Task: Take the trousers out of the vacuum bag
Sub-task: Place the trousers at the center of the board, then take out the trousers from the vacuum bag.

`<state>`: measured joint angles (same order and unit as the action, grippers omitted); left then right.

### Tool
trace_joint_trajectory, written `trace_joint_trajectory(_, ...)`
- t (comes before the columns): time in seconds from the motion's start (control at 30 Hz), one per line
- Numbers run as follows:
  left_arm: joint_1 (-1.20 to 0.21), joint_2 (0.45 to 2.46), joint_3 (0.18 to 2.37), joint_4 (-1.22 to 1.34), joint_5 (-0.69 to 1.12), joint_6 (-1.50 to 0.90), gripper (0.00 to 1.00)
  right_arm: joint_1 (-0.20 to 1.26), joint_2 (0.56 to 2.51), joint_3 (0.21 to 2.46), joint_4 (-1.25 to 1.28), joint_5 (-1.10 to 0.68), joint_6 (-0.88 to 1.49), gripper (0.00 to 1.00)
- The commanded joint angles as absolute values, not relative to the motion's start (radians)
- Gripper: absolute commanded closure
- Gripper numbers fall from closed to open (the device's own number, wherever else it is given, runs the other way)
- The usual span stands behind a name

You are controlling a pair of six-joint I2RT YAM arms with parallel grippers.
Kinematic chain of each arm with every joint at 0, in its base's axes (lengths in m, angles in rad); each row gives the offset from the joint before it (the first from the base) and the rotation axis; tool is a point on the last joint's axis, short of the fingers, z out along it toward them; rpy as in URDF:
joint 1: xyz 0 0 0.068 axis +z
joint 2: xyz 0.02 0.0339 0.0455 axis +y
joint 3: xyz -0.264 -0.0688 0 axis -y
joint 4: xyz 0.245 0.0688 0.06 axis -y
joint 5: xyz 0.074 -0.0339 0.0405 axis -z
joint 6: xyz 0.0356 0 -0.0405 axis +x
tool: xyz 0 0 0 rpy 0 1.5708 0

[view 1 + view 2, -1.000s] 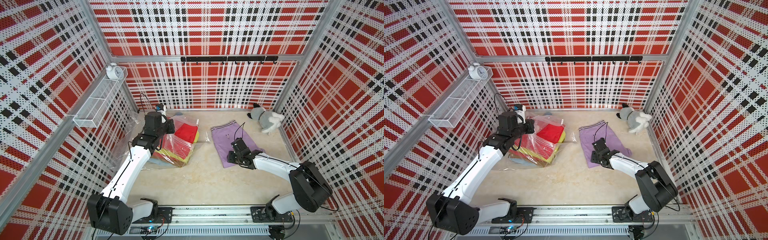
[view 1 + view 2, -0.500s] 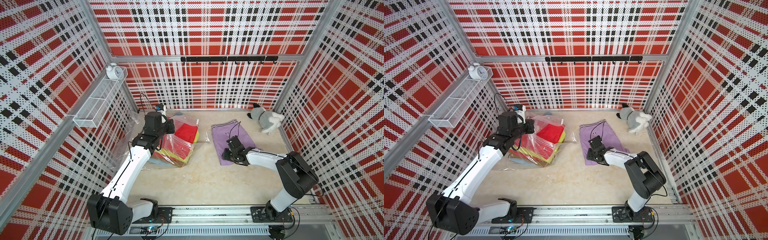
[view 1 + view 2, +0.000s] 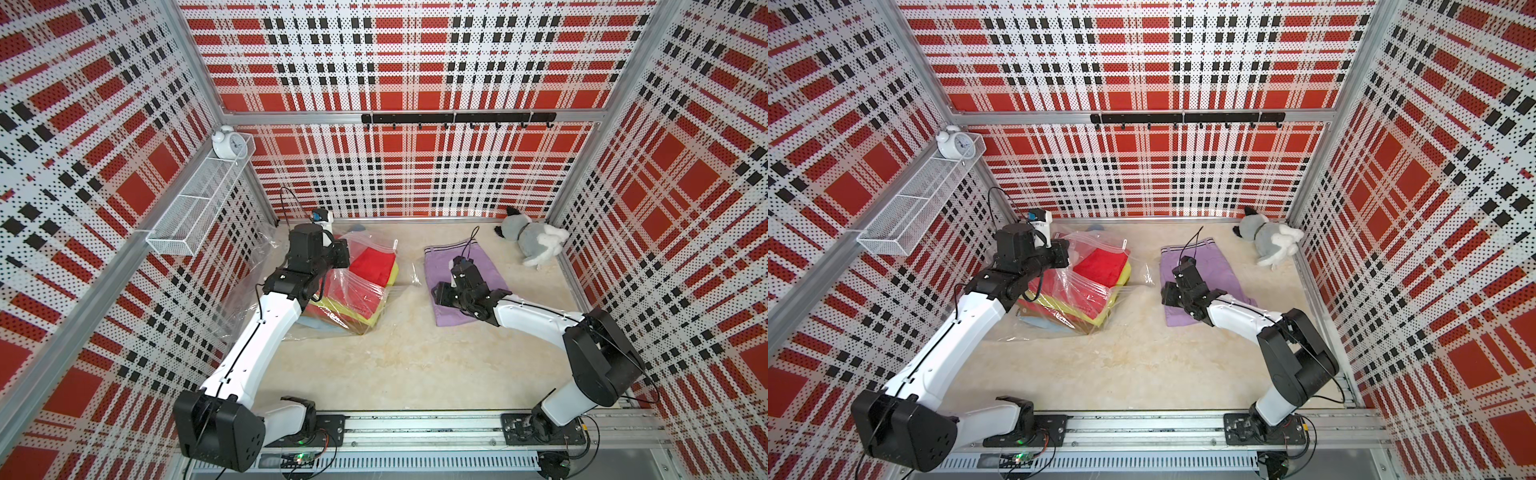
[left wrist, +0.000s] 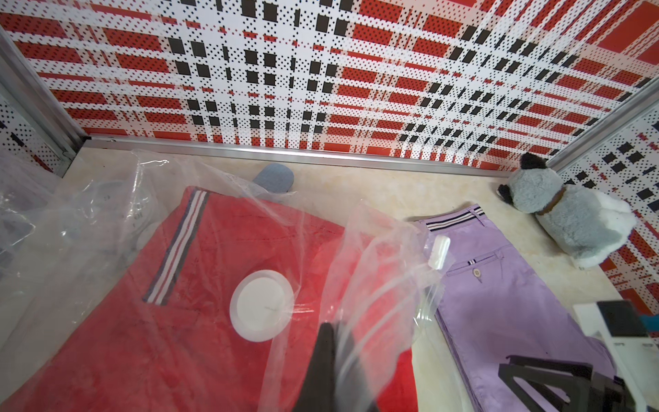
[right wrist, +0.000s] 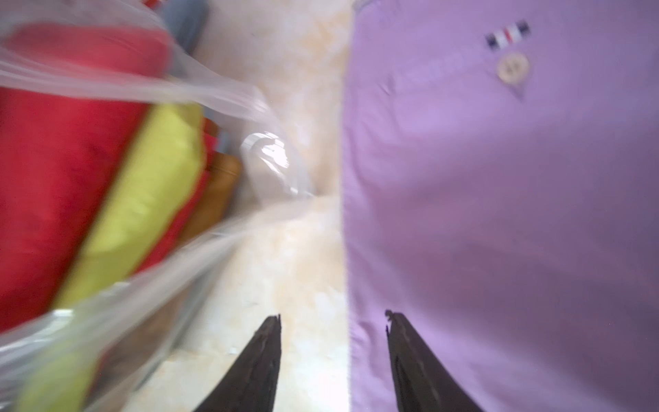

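Observation:
The vacuum bag (image 3: 249, 291) (image 3: 1096, 245) lies at the back left, crinkly and clear, with its round white valve cap (image 4: 262, 305) resting on the folded red trousers (image 3: 372, 264) (image 4: 221, 257). Under the red pair are yellow-green (image 5: 142, 203) and mustard brown (image 5: 221, 185) ones. My left gripper (image 4: 337, 335) is shut on a fold of the bag's plastic, holding it up above the stack. Outside the bag, the lilac trousers (image 3: 486, 259) (image 5: 499, 178) lie flat. My right gripper (image 5: 332, 315) (image 3: 436, 296) is open and empty, straddling their left edge.
A grey-white plush toy (image 3: 532, 241) lies in the back right corner. A grey-blue flat piece (image 4: 274, 176) sits by the back wall behind the bag. On the left wall hang a wire shelf (image 3: 199, 203) and alarm clock (image 3: 228, 143).
My right gripper has slid left across the lilac trousers towards the bag and its jaws have opened wider. The left arm and the bag have not moved.

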<state>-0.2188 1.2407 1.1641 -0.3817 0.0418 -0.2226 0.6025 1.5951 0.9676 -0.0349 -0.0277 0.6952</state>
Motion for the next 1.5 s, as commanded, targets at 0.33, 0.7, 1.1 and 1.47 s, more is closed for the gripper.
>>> trace_joint_trajectory(0.33, -0.378, 1.304, 1.21, -0.247, -0.022, -0.176, 1.0, 0.679, 1.772, 1.212, 0.153, -0.241, 0.714, 0.47)
trace_joint_trajectory(0.7, -0.388, 1.337, 1.219, -0.222, -0.031, -0.185, 1.0, 0.704, 1.915, 1.272, 0.236, -0.297, 0.787, 0.48)
trace_joint_trajectory(1.1, -0.387, 1.312, 1.191, -0.215, -0.055, -0.184, 1.0, 0.704, 1.983, 1.321, 0.254, -0.33, 0.811, 0.48)
trace_joint_trajectory(1.47, -0.378, 1.27, 1.154, -0.215, -0.082, -0.185, 1.0, 0.706, 2.043, 1.402, 0.178, -0.382, 0.836, 0.47)
